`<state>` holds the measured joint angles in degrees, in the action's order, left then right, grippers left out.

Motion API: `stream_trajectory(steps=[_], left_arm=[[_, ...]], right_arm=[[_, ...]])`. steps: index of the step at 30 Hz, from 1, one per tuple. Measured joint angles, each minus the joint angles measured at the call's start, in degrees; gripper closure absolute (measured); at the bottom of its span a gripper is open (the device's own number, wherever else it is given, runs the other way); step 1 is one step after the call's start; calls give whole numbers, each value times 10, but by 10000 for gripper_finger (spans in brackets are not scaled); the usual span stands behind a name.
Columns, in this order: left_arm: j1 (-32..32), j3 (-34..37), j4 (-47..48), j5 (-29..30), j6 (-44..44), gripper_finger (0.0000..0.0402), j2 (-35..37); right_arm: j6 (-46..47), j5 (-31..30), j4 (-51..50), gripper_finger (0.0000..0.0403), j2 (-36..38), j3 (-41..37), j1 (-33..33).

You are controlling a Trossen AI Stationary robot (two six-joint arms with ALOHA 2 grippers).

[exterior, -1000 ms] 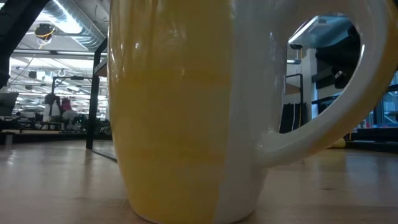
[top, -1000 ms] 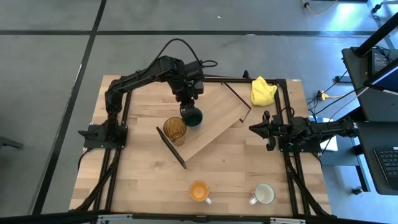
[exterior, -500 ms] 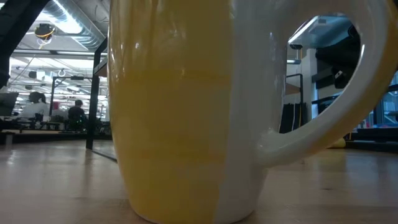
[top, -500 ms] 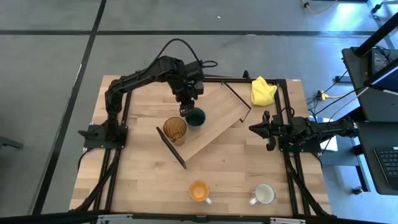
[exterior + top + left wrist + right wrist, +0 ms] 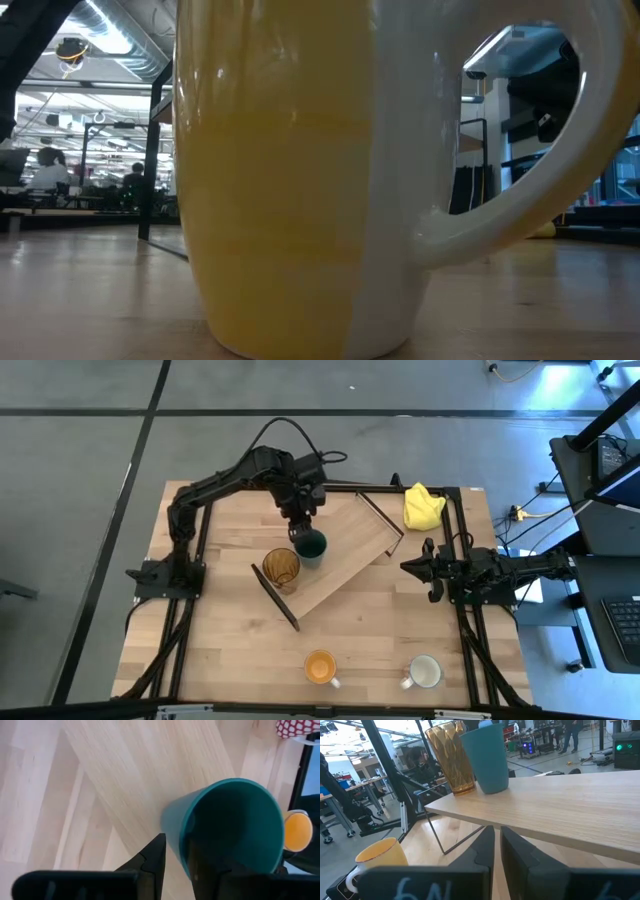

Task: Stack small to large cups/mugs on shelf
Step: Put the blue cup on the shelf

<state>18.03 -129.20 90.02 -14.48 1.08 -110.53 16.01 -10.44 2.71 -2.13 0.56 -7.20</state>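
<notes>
The light-wood shelf [image 5: 340, 565] lies slantwise mid-table, raised on its thin dark end panels. The amber ribbed tumbler [image 5: 281, 567] and the dark teal cup [image 5: 312, 546] stand side by side on its top, also in the right wrist view [image 5: 487, 757]. My left gripper [image 5: 302, 528] is at the teal cup's rim. The orange mug [image 5: 320, 667] and the white mug [image 5: 424, 672] stand near the table's near edge. My right gripper [image 5: 408, 567] waits shut at the table's right side. My left gripper has let go of the teal cup but still straddles its rim wall [image 5: 175, 837] on the cup's far-left side. One finger [image 5: 156, 855] is outside the cup and the other [image 5: 196, 862] inside. The fingers come slanting down from above. The cup stands upright with its base on the shelf.
A yellow cloth [image 5: 422, 505] lies at the far right corner. The orange mug fills the low view [image 5: 280, 180]. Dark frame rails [image 5: 470, 650] run along the table's left and right sides. Bare tabletop [image 5: 230, 650] lies near-left of the shelf.
My left gripper has drawn a little toward the table's far edge and brought the teal cup from a tilt to upright on the shelf beside the amber tumbler.
</notes>
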Motion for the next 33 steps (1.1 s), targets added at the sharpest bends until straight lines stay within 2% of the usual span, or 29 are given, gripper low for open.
stream_trajectory(steps=[9, 18, 23, 33], left_arm=[[4, -5, 0, 0, 3, 333, 25], [26, -6, -3, 80, -9, 333, 26], [45, -6, -4, 71, -16, 333, 18], [45, -4, 0, -15, -32, 333, -11]], right_arm=[[0, 0, 0, 370, 0, 0, 0], [0, 0, 0, 370, 0, 0, 0], [0, 0, 0, 370, 0, 0, 0], [0, 0, 0, 370, 0, 0, 0]])
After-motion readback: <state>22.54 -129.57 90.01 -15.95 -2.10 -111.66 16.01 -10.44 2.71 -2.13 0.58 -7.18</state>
